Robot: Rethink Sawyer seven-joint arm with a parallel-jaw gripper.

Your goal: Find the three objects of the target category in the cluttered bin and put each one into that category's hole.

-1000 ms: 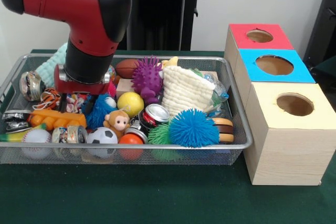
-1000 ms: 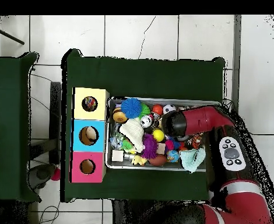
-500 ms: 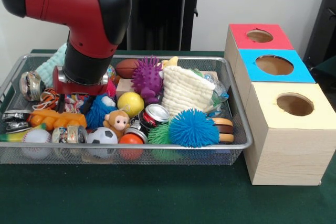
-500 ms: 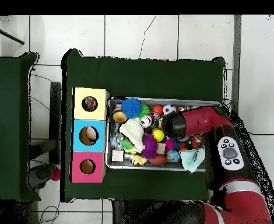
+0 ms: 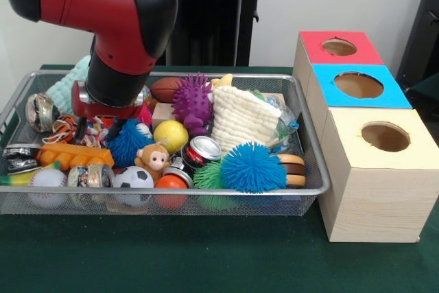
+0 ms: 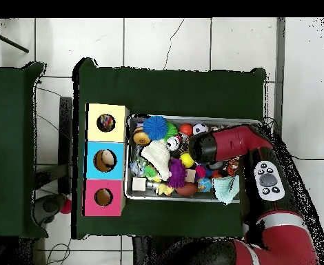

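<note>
Multicolour rope toy [image 5: 98,130] directly beneath end effector [image 5: 96,128], fingers visible

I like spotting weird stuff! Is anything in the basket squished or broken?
Yes. Two drink cans look crushed: one red and silver can beside the blue spiky ball, another at the basket's end beneath the arm.

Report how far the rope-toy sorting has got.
Done: possibly one item. The overhead view shows something dark and mottled inside the yellow hole, but I cannot tell what it is. In hand: the gripper is down in the bin, beside an orange-and-black rope toy, with its fingers either side of a multicolour rope toy; no grasp is visible. Left: both of those toys lie in the bin, unsorted.
</note>
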